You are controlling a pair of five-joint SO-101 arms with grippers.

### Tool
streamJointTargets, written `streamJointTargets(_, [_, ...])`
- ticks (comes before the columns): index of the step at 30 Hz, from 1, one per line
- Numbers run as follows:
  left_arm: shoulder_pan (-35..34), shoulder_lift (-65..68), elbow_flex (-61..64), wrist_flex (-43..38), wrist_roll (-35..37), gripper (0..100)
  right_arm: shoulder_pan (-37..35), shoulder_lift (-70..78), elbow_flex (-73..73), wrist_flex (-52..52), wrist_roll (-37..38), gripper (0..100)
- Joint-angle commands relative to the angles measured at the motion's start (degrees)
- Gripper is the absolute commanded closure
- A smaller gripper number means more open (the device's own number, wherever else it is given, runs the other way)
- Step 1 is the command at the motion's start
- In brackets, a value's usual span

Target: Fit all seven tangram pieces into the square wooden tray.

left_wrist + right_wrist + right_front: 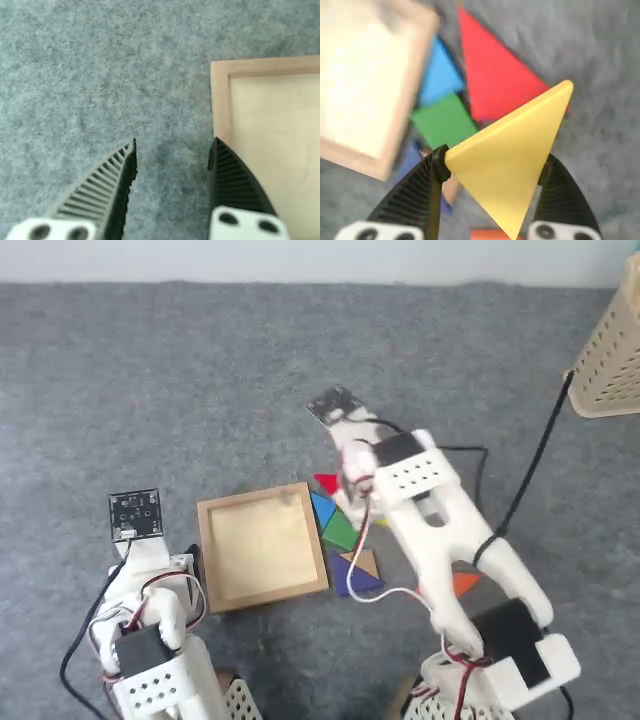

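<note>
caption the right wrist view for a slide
Gripper holds yellow triangle over red triangle, blue piece and green piece, beside tray

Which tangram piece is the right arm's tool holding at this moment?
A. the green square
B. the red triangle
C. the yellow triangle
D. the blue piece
C: in the right wrist view, the right tool is closed on the yellow triangle, while the red triangle lies on the carpet behind it.
</note>
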Motion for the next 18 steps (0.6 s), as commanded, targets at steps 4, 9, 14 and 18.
streamJointTargets(4, [0.09, -0.62, -0.31, 0.18, 0.53, 77, -11.82, 4.88, -8.79, -2.15, -7.82, 87.2])
streamJointTargets(9, [0.09, -0.62, -0.31, 0.18, 0.53, 77, -18.15, 11.65, -12.31, -4.44, -14.42, 86.8])
streamJointTargets(14, [0.09, -0.62, -0.31, 0.18, 0.53, 77, -21.49, 16.66, -16.53, -4.26, -17.41, 86.8])
streamJointTargets(18, [0.09, -0.62, -0.31, 0.18, 0.53, 77, -21.76, 19.47, -19.08, -4.35, -20.57, 86.8])
